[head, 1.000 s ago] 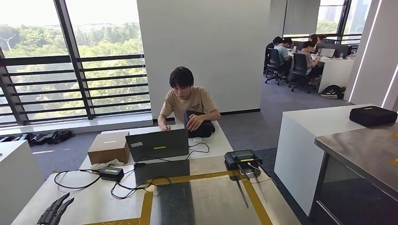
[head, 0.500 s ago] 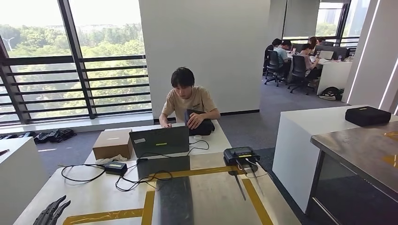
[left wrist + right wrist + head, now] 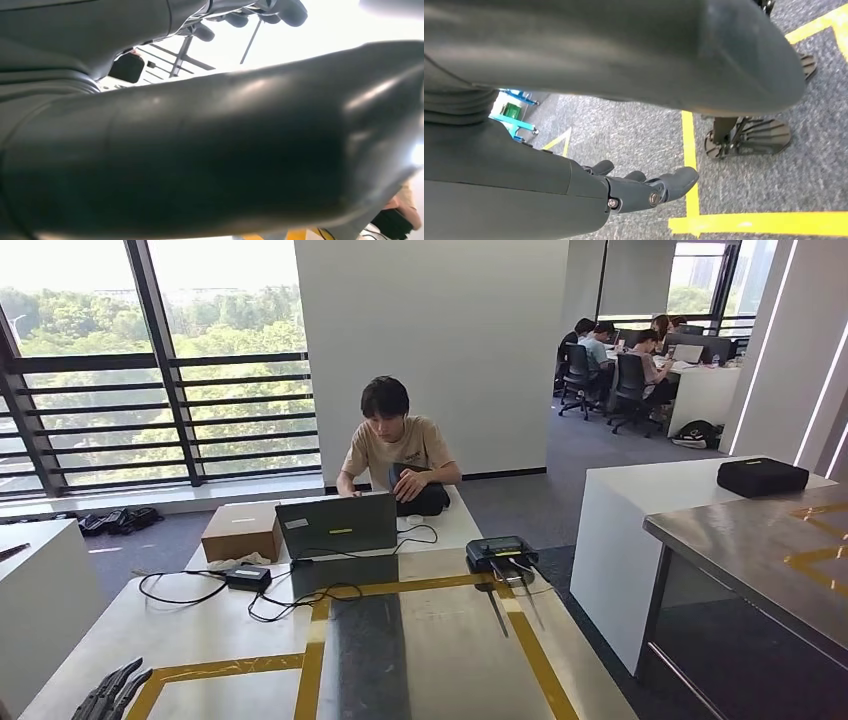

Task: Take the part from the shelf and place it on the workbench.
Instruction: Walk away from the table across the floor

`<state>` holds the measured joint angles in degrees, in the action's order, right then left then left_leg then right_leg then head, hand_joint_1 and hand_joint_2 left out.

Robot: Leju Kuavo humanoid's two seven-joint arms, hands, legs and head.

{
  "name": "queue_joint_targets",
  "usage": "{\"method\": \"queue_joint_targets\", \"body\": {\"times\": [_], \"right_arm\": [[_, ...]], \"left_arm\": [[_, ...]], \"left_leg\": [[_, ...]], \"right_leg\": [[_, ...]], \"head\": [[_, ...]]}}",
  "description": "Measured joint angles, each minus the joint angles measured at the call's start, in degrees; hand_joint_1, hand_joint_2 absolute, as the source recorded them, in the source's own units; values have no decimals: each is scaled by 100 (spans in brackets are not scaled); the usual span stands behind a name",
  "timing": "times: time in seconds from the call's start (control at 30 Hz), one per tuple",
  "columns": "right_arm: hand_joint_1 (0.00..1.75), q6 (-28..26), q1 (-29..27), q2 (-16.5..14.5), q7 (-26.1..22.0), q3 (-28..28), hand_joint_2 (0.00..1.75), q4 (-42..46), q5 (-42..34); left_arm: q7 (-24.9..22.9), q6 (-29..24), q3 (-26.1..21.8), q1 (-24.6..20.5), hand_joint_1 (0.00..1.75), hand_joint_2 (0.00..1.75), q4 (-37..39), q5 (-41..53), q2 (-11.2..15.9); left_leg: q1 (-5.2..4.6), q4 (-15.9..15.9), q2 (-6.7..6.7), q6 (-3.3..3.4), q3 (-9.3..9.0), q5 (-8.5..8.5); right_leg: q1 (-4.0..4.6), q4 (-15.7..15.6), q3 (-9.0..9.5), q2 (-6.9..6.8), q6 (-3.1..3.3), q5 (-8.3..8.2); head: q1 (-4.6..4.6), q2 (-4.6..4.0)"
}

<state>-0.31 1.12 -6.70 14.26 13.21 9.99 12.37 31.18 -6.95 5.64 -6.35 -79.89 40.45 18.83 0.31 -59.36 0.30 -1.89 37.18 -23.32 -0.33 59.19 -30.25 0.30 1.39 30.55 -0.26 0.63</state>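
Part not discernible; left robot hand (image 3: 112,693) empty, fingers apart.

The right robot hand (image 3: 644,192) hangs over a grey carpeted floor (image 3: 634,130), its dark fingers (image 3: 676,180) loosely curled with gaps between them and nothing held; the thick grey thumb (image 3: 624,50) crosses above them in the picture. Yellow tape lines (image 3: 689,145) run across the floor and meet at a corner just beside the fingertips, with another yellow strip (image 3: 819,22) near the far edge. A dark ribbed foot-like base (image 3: 764,137) rests on the floor beside the tape. Blue frame pieces (image 3: 519,125) with a green part (image 3: 511,111) stand well apart, beyond the hand.
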Motion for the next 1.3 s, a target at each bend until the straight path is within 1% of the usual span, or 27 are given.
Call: {"method": "queue_joint_targets", "body": {"times": [0.07,0.13,0.17,0.2,0.23,0.27,0.33,0.4,0.47,0.53,0.6,0.67,0.7,0.73,0.77,0.8,0.87,0.9,0.93,1.0,1.03,1.1,1.17,1.2,1.23,1.27,1.3], "right_arm": [[0,5,2,2,0,1,0,0,3],[0,9,0,6,1,2,0,0,5],[0,12,-3,7,2,2,0,0,6],[0,13,-4,8,2,2,0,0,7],[0,14,-4,8,3,2,0,0,9],[0,14,-4,8,3,2,0,0,10],[0,14,-1,8,3,2,0,0,12],[0,13,2,9,3,2,0,0,13],[0,12,-3,10,2,2,0,0,13],[0,12,-17,11,0,1,0,0,13],[0,13,-22,11,2,0,0,0,13],[0,14,-16,13,5,-1,0,0,12],[0,14,-15,15,5,-1,0,0,12],[0,14,-16,18,5,-1,0,0,13],[0,14,-16,20,5,-1,0,0,13],[0,14,-14,22,5,-1,0,0,13],[0,13,-1,28,4,-1,0,0,13],[0,13,3,30,4,-1,0,0,14],[0,12,5,32,4,-1,0,0,14],[0,8,4,31,5,1,0,0,14],[0,6,7,31,5,1,0,0,14],[0,3,12,31,5,2,0,0,14],[0,3,13,32,5,2,0,0,15],[0,3,13,32,5,2,0,0,17],[0,3,14,32,5,2,0,0,22],[0,3,14,32,4,2,0,0,30],[0,3,15,32,4,2,0,0,39]], "left_arm": [[-8,-18,0,0,0,0,14,21,20],[-12,-32,0,5,0,0,27,35,33],[-14,-37,0,9,0,0,34,38,35],[-14,-43,0,13,0,0,41,41,36],[-15,-50,0,15,0,0,46,42,37],[-15,-56,0,12,0,0,49,43,39],[-17,-70,0,1,0,0,47,45,52],[-22,-88,0,-5,0,0,41,47,73],[-27,-101,0,-3,0,0,39,47,90],[-28,-106,0,-8,0,0,39,47,97],[-29,-109,0,-10,0,0,39,46,97],[-29,-109,0,-1,0,0,41,46,96],[-29,-109,0,4,0,0,44,47,96],[-30,-109,0,7,0,0,47,47,96],[-29,-109,0,8,0,0,49,46,96],[-29,-110,0,8,0,0,50,46,97],[-33,-117,1,6,0,0,51,47,101],[-37,-124,2,2,0,0,53,49,103],[-42,-133,4,-2,0,0,56,50,105],[-47,-144,7,-2,0,0,62,54,116],[-49,-146,7,-2,0,0,68,54,126],[-50,-147,7,-7,0,0,82,56,144],[-57,-151,8,-7,0,0,103,56,150],[-63,-157,9,-4,0,0,116,57,150],[-73,-164,11,-4,0,0,130,57,150],[-83,-174,12,-6,0,0,141,57,150],[-91,-185,13,-9,0,0,148,57,151]], "left_leg": [[18,-296,-14,-62,133,-349],[31,-967,-18,-111,304,-898],[34,-1295,-18,-126,351,-1058],[34,-1491,-18,-131,332,-1090],[35,-1500,-18,-129,223,-1011],[35,-1308,-18,-117,16,-871],[26,-512,-32,-76,-598,-727],[-5,67,-56,-7,-966,-774],[-29,171,-64,88,-943,-739],[-14,198,-42,198,-855,-626],[-4,203,-20,278,-722,-491],[-20,185,-14,308,-542,-362],[-29,170,-11,311,-453,-305],[-35,150,-9,308,-365,-254],[-39,125,-7,301,-282,-209],[-40,96,-7,289,-208,-169],[-47,54,-2,246,-94,-89],[-44,49,3,216,-68,-46],[-38,58,7,182,-53,4],[-21,83,2,114,-28,80],[-19,47,-8,81,9,22],[-3,-331,-26,14,145,-388],[32,-1034,-28,-55,300,-892],[53,-1321,-27,-87,327,-992],[75,-1454,-27,-113,281,-962],[97,-1397,-27,-137,140,-831],[123,-1149,-27,-163,-99,-676]], "right_leg": [[-19,-33,-108,-23,82,-128],[-14,-28,-243,-33,110,-241],[-11,-21,-310,-36,107,-295],[-8,-10,-380,-38,101,-349],[-7,1,-450,-40,91,-403],[-7,11,-516,-40,78,-455],[-1,24,-616,-36,33,-553],[1,6,-650,-29,-34,-653],[-5,-39,-665,-24,-110,-756],[-15,32,-741,-15,-173,-655],[-21,501,-924,-11,-209,-161],[-18,1251,-1116,-12,-224,324],[-14,1509,-1132,-12,-223,392],[-8,1579,-1058,-12,-213,339],[1,1437,-880,-12,-197,204],[12,1106,-604,-12,-173,63],[53,298,-42,-15,-113,0],[73,30,118,-14,-84,19],[91,-100,167,-13,-57,45],[84,-153,112,-21,5,-63],[70,-184,80,-32,44,-126],[34,-235,-17,-56,98,-267],[27,-223,-162,-63,107,-383],[24,-206,-247,-67,97,-437],[18,-183,-336,-71,81,-490],[8,-156,-427,-73,58,-542],[-6,-124,-515,-74,28,-592]], "head": [[-5,-1],[-13,-2],[-15,-2],[-17,-2],[-19,-1],[-20,-1],[-17,-1],[-6,-1],[3,-1],[4,-2],[12,-2],[22,-2],[24,-2],[26,-2],[27,-2],[28,-2],[28,-2],[31,-2],[35,-2],[49,-2],[49,-2],[37,-2],[25,-2],[22,-2],[22,-2],[20,-2],[19,-2]]}}
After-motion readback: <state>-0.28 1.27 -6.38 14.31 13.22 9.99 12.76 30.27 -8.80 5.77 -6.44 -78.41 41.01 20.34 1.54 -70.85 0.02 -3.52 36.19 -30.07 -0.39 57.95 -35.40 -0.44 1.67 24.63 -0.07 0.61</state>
